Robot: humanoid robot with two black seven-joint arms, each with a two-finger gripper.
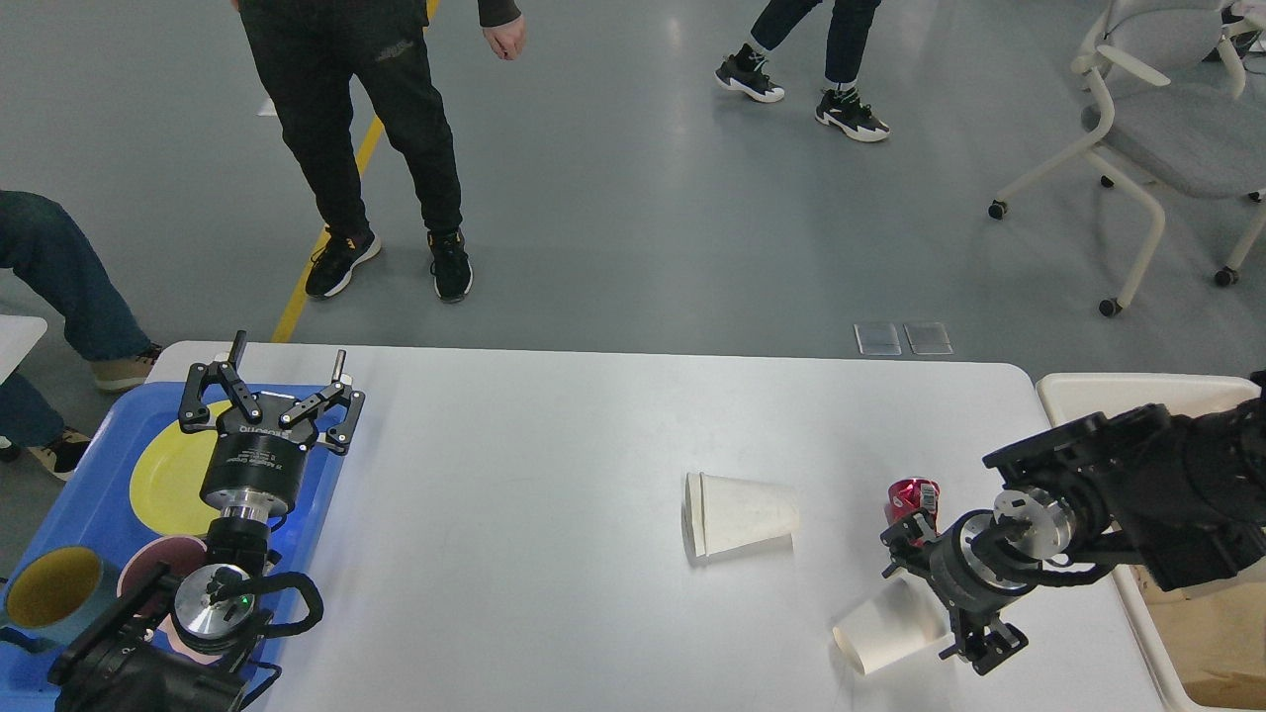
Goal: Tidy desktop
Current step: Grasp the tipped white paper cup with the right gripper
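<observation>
Hovering my right gripper (942, 603) low over the table (554, 445), closure unclear beside a tipped paper cup (885, 638); left gripper (272, 381) spread.

My two arms are black. Each one has a shiny silver round part with small screws. My left gripper (287, 381) has white words on its black round body. A black cable loops by my left wrist, with a tiny green light.
</observation>
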